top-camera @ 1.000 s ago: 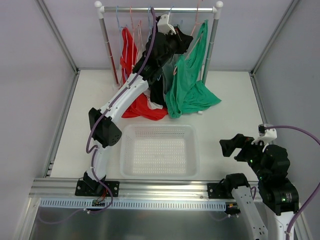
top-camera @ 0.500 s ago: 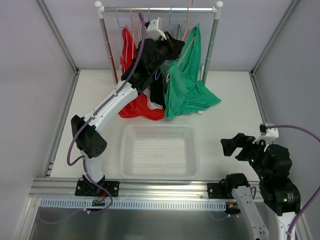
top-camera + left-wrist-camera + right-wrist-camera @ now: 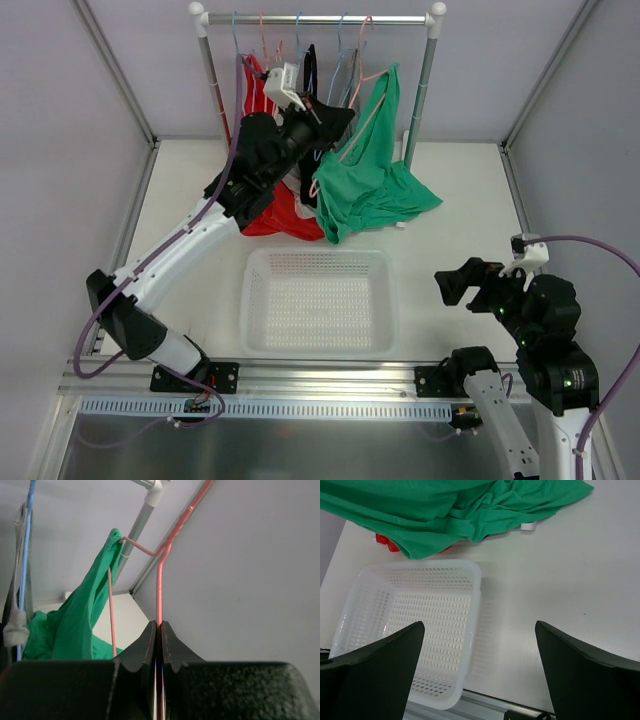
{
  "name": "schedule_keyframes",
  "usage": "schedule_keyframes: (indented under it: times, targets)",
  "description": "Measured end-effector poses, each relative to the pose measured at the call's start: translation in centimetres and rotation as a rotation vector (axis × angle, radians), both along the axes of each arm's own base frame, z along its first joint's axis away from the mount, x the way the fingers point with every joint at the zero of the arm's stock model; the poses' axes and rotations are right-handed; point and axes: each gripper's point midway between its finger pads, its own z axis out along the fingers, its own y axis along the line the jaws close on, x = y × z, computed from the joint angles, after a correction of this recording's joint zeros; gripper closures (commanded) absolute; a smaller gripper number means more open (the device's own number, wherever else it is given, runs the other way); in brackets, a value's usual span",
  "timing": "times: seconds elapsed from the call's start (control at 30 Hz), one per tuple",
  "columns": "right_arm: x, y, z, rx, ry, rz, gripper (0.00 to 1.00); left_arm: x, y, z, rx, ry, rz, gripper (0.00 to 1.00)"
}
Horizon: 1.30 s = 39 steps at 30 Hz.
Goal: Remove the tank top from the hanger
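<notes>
The emerald-green tank top (image 3: 372, 185) hangs from one end of the salmon-pink hanger (image 3: 362, 112) and pools on the table below the rack. My left gripper (image 3: 330, 118) is shut on the hanger's thin wire. In the left wrist view the wire (image 3: 160, 580) runs up from between the closed gripper (image 3: 159, 630), with the green top (image 3: 75, 620) draped to the left. The hanger's hook is out of that view. My right gripper (image 3: 455, 285) is open and empty low at the right. In its wrist view (image 3: 480, 672) it looks down at the table beside the basket, with the tank top (image 3: 445, 510) ahead of it.
A clothes rack (image 3: 320, 18) stands at the back with light-blue hangers (image 3: 340, 60), a dark garment (image 3: 310, 70) and a red garment (image 3: 265, 215) trailing onto the table. A white perforated basket (image 3: 392, 300) sits in front of the arms and also shows in the right wrist view (image 3: 475, 585).
My left arm has swung left and nearer, pulling the hanger with it. The hanger now tilts and the tank top has shifted left. The right arm has barely moved.
</notes>
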Motion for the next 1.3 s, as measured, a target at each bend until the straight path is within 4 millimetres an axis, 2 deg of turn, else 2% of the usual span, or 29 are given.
schedule_keyframes:
  times: [0.17, 0.3, 0.4, 0.5, 0.63, 0.73, 0.87, 0.97, 1.13, 1.23, 1.3]
  targets:
    - [1.5, 1.9, 0.5, 0.027, 0.001, 0.095, 0.02, -4.5, 2.8, 2.1, -0.027, -0.049, -0.046, 1.00]
    - [3.0, 3.1, 1.9, 0.046, -0.044, 0.156, 0.06, -8.3, 4.3, 5.4, -0.062, -0.128, -0.122, 1.00]
    - [4.2, 4.4, 3.6, 0.067, -0.083, 0.226, 0.10, -10.8, 4.2, 6.7, -0.059, -0.167, -0.215, 1.00]
    - [6.5, 5.6, 6.1, 0.059, -0.145, 0.289, 0.12, -12.1, 3.0, 6.8, -0.029, -0.171, -0.316, 1.00]
    - [10.0, 5.7, 9.0, 0.015, -0.214, 0.286, 0.19, -12.3, 0.5, 5.6, 0.022, -0.141, -0.443, 1.00]
    - [13.3, 4.5, 10.9, -0.040, -0.256, 0.201, 0.22, -11.6, -1.7, 4.6, 0.054, -0.108, -0.526, 1.00]
    - [16.0, 2.5, 11.0, -0.113, -0.261, 0.086, 0.34, -10.6, -4.2, 3.8, 0.065, -0.064, -0.613, 1.00]
    - [17.2, 0.7, 10.6, -0.160, -0.251, -0.009, 0.41, -9.7, -6.1, 4.0, 0.057, -0.047, -0.675, 1.00]
    - [18.4, -3.2, 10.8, -0.203, -0.256, -0.164, 0.52, -8.8, -8.0, 4.3, 0.030, -0.024, -0.737, 1.00]
    - [19.0, -5.2, 10.8, -0.206, -0.253, -0.224, 0.53, -8.6, -8.6, 3.9, 0.024, -0.002, -0.761, 1.00]
    - [19.4, -5.9, 10.7, -0.199, -0.252, -0.234, 0.54, -8.5, -8.8, 3.8, 0.020, 0.009, -0.765, 1.00]
